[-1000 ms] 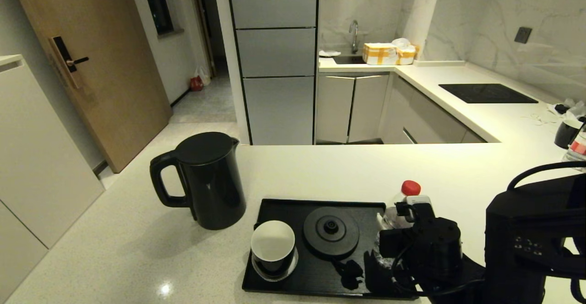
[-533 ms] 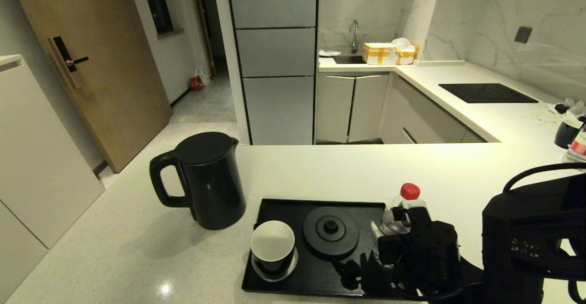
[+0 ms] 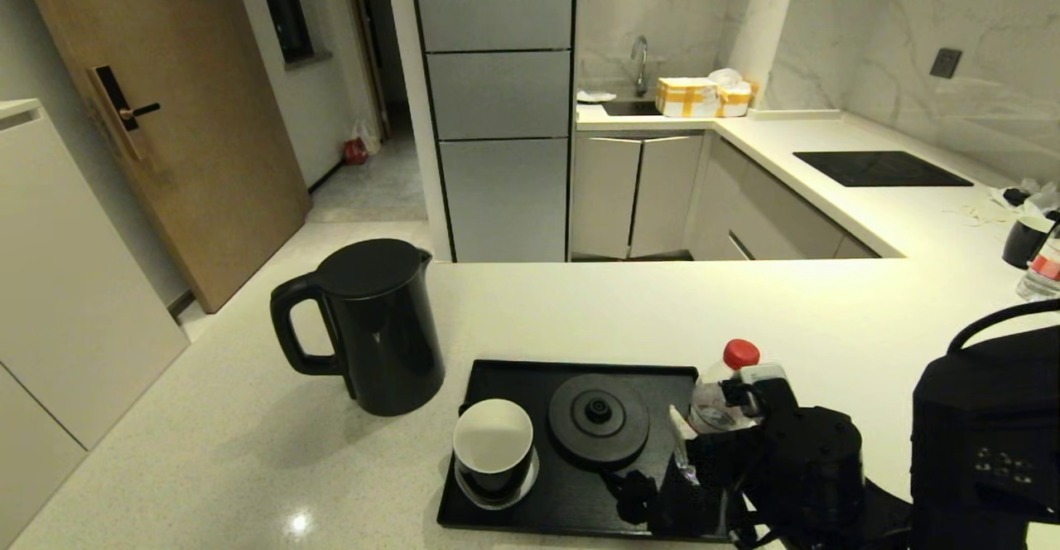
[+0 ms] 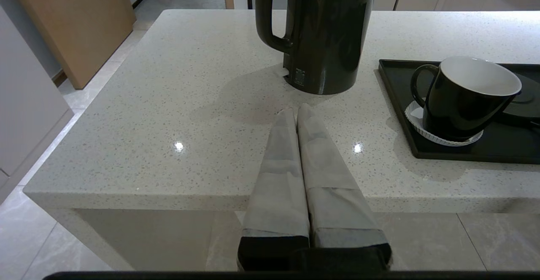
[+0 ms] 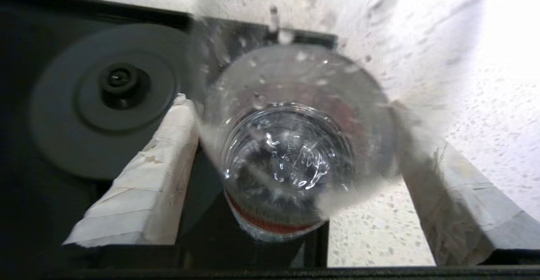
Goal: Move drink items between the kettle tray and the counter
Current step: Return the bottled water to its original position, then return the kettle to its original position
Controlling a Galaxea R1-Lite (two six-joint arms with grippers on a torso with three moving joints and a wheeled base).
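Note:
The tall black kettle (image 3: 373,326) stands on the speckled counter (image 3: 621,310), left of the black tray (image 3: 513,380). Its round base disc (image 3: 598,417) sits bare in the tray's middle. My right gripper (image 3: 716,405) is shut on the clear red-capped bottle (image 3: 729,384), which is tilted above the tray's right edge. In the right wrist view the bottle's clear upper part fills the space between the taped fingers (image 5: 168,145). The left gripper (image 4: 296,111) is shut and empty, raised at the counter's near edge, pointing at the kettle (image 4: 325,31).
A black cup with a white inside (image 3: 493,446) stands on a paper coaster at the tray's front left. Far right on the counter are a second cup (image 3: 1025,239) and another bottle (image 3: 1045,272). A black hob panel (image 3: 882,169) lies behind them.
My right gripper has drawn back towards me and slightly right, carrying the bottle; its red cap has sunk a little in the head view. The kettle, cup and left arm have not moved.

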